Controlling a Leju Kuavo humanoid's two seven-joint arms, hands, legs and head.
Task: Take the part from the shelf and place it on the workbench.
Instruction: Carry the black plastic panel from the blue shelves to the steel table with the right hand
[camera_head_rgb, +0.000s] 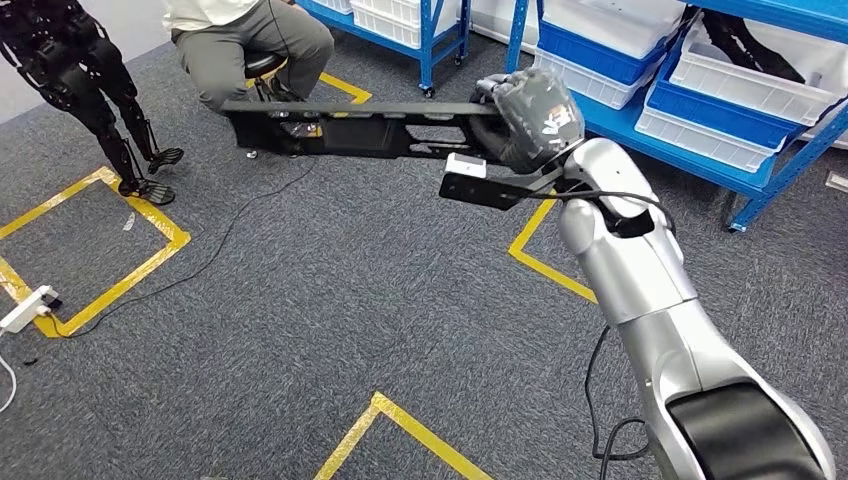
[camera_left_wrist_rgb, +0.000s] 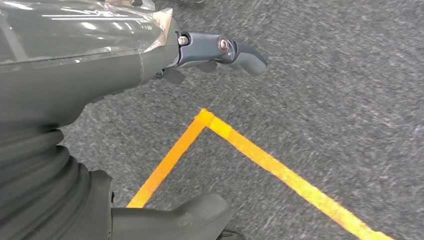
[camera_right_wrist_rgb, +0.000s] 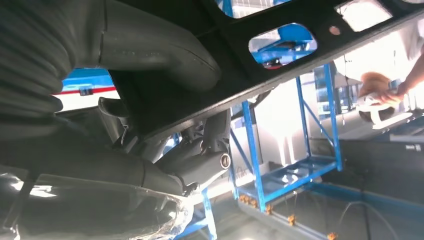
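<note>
i see the blue shelf (camera_head_rgb: 700, 120) behind my raised right arm, a seated person (camera_head_rgb: 245, 45) beyond. the long black part (camera_head_rgb: 350, 125) juts level over the grey carpet (camera_head_rgb: 330, 300), one end clamped in my right hand (camera_head_rgb: 530, 115), thumb (camera_right_wrist_rgb: 155, 55) one side, fingers (camera_right_wrist_rgb: 200, 160) opposite. my left hand (camera_left_wrist_rgb: 200, 55) hangs loose, holding nothing.

The part (camera_head_rgb: 350, 125) is flat black with cut-out slots. The right hand (camera_head_rgb: 530, 120) holding it is dark grey, on a silver arm (camera_head_rgb: 650, 300). The left hand (camera_left_wrist_rgb: 75, 75) is grey too. The carpet (camera_head_rgb: 350, 300) is speckled grey, marked with yellow tape (camera_head_rgb: 545, 265). The shelves (camera_head_rgb: 620, 115) are blue, carrying white bins (camera_head_rgb: 740, 85).
</note>
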